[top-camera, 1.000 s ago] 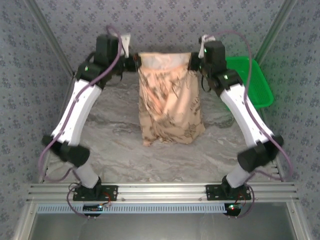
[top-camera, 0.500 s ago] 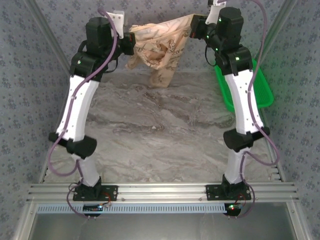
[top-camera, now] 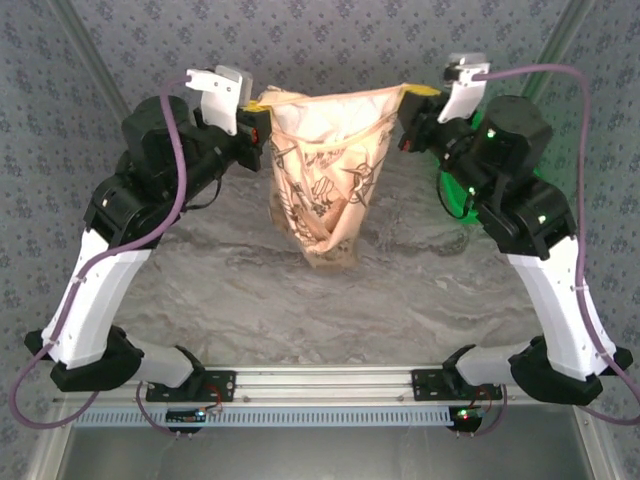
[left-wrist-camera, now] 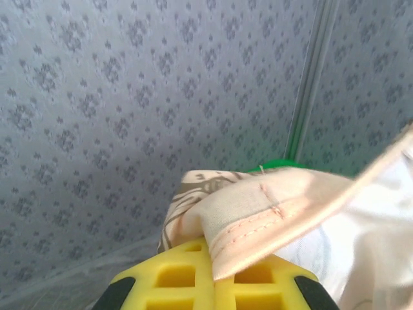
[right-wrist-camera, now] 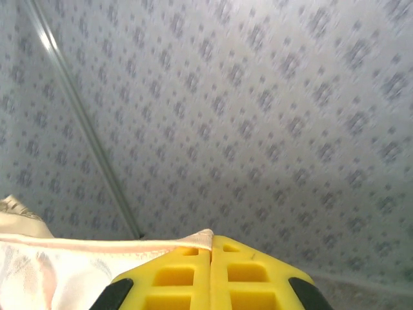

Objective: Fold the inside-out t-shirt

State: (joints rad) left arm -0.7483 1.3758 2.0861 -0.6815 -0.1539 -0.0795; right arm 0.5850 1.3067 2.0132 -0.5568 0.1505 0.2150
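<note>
Fingers [left-wrist-camera: 174, 279] of the left gripper [top-camera: 262, 115] and right gripper [top-camera: 410, 105] pinch the inside-out t-shirt [top-camera: 325, 190] by its top edge; it hangs bunched, no fold made yet

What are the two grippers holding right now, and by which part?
Both hold the inside-out t-shirt: left gripper and right gripper each pinch one end of a stitched edge, stretched between them; the rest hangs below.

T-shirt [top-camera: 325, 175] hung btwn L tool [top-camera: 264, 110] & R tool [top-camera: 412, 98], basket [top-camera: 452, 198] behind R arm [top-camera: 545, 250]
</note>
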